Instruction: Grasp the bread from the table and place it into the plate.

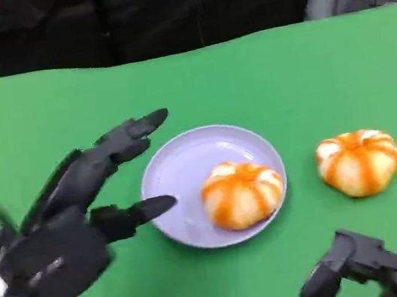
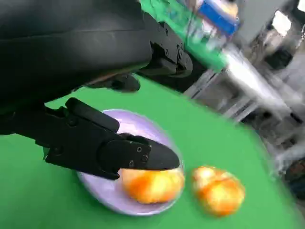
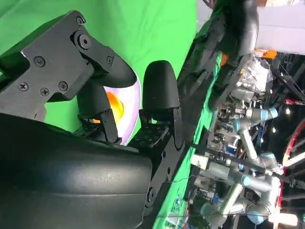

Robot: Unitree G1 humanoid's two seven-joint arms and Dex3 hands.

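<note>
Your left hand (image 1: 60,232) hovers above the green worktop (image 1: 285,73) just left of the plate (image 1: 179,167), fingers spread and holding nothing; keep it clear of the rim. One bread (image 1: 242,193) already sits in the plate, toward its right side. The second bread (image 1: 359,161) lies on the worktop, right of the plate and apart from it. Your right hand (image 1: 372,272) sits near the lower edge, fingers bent; you cannot tell how far closed. Approach that loose bread from above and cup it gently.
</note>
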